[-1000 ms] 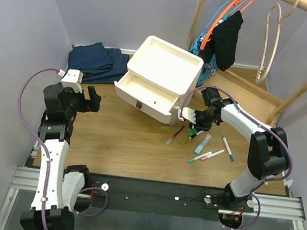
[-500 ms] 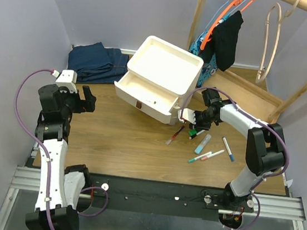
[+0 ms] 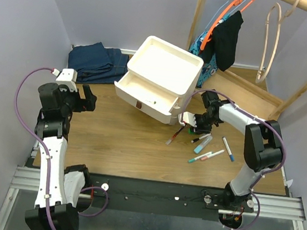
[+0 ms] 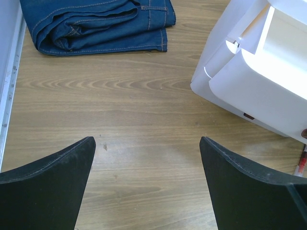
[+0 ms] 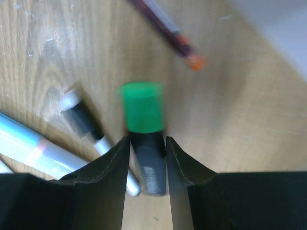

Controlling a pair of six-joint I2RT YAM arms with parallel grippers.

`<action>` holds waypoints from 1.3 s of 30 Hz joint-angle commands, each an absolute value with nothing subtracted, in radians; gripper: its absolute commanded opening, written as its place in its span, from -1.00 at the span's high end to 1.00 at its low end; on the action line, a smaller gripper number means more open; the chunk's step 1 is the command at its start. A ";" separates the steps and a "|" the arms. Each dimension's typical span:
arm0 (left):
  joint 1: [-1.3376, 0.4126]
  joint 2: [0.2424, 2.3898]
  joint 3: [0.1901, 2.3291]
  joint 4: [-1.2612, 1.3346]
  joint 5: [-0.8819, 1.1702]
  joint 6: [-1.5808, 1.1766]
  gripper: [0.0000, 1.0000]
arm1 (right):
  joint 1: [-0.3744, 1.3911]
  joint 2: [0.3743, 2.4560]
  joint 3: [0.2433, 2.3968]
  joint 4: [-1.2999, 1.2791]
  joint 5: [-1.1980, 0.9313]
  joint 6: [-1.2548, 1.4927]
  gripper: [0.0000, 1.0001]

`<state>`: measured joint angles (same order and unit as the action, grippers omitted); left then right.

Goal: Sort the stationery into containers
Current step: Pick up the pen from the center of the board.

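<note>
My right gripper (image 3: 197,126) (image 5: 147,140) is shut on the black-green marker (image 5: 144,143), low over the table just right of the white drawers (image 3: 160,79). The green cap (image 5: 141,108) sticks out past the fingertips. The top drawer (image 3: 147,94) is pulled open. A red pen (image 3: 176,133) (image 5: 165,26) lies beside the gripper. White markers with coloured caps (image 3: 202,144) (image 3: 227,148) (image 3: 204,156) lie scattered to the right. My left gripper (image 3: 85,98) (image 4: 146,141) is open and empty over bare wood, left of the drawers (image 4: 259,81).
Folded jeans (image 3: 95,62) (image 4: 96,24) lie at the back left. A wooden clothes rack (image 3: 301,7) with hangers and a black garment (image 3: 228,40) stands at the back right. A white-and-black marker (image 5: 91,129) and a light-blue one (image 5: 29,143) lie beside the right fingers.
My left gripper has drawn back a little to the left. My right gripper has shifted slightly down among the markers.
</note>
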<state>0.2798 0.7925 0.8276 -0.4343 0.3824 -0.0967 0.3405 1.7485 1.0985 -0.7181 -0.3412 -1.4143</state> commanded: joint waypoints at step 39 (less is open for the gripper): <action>0.287 0.787 0.830 -0.299 0.466 -0.190 -0.97 | 0.523 1.479 1.773 -0.581 -0.805 -0.405 0.81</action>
<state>0.2806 0.8165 0.8265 -0.3019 0.4500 -0.1860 0.3958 1.4059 1.6791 -0.6571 -0.7841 -0.5961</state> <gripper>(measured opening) 0.987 0.357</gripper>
